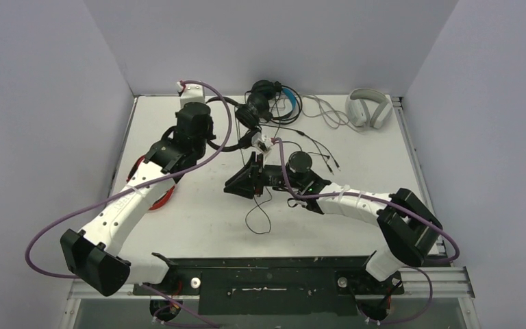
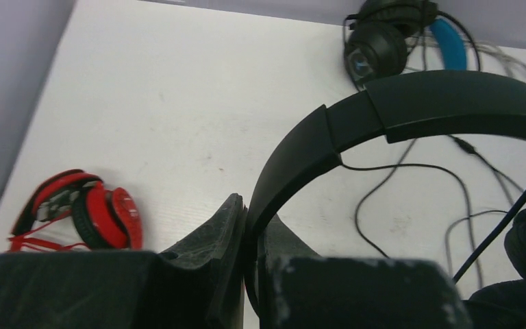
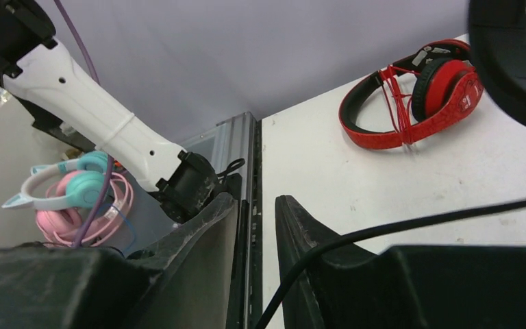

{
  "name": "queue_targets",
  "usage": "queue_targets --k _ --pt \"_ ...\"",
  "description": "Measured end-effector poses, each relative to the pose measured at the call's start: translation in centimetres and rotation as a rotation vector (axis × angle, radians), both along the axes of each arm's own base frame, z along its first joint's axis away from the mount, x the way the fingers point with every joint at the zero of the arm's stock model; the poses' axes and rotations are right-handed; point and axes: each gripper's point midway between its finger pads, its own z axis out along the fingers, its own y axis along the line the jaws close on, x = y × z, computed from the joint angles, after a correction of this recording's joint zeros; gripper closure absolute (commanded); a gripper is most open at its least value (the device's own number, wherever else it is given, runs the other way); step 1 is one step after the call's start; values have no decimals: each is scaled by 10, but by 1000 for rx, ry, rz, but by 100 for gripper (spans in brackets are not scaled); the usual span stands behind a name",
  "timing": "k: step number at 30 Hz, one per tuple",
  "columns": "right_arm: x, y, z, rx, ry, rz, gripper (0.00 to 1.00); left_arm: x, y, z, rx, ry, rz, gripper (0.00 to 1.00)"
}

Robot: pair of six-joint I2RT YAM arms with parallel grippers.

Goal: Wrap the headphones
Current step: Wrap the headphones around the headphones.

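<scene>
My left gripper (image 2: 252, 226) is shut on the headband of the small all-black headphones (image 2: 397, 110), held above the table; in the top view the left gripper (image 1: 257, 163) is at the back left of the table. Their thin cable (image 1: 260, 219) hangs in a loop toward the near edge. My right gripper (image 3: 257, 202) is open with a narrow gap, and the cable (image 3: 418, 221) lies across its right finger. In the top view the right gripper (image 1: 238, 185) is just below the left one. The red-and-black headphones (image 3: 418, 92) lie at the left.
The black-and-blue headphones (image 1: 274, 96) and the white-grey headphones (image 1: 368, 108) lie at the back, their cables spread between them. The red-and-black headphones (image 1: 156, 195) sit partly under the left arm. Pink and teal headphones (image 3: 75, 192) lie off the table's near edge.
</scene>
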Motion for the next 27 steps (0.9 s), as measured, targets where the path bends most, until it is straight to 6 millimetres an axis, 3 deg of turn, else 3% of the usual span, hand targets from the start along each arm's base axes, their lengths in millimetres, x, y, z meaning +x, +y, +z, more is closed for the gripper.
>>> queue_targets --k 4,11,15,19,22,27 --pt "9 -3 1 -3 74 -6 67 0 24 -6 142 -7 69 100" --pt "20 -12 13 2 138 6 70 -3 46 -4 350 7 96 100" --pt "36 -20 18 -39 176 -4 86 -8 44 -11 434 34 59 100" --pt "46 -25 37 -29 159 1 88 -13 38 -16 481 57 22 100" --pt "47 -28 39 -33 171 16 88 -15 34 -24 532 94 -10 100" --pt "61 -33 39 -97 150 18 100 -17 20 -50 635 234 -117 100"
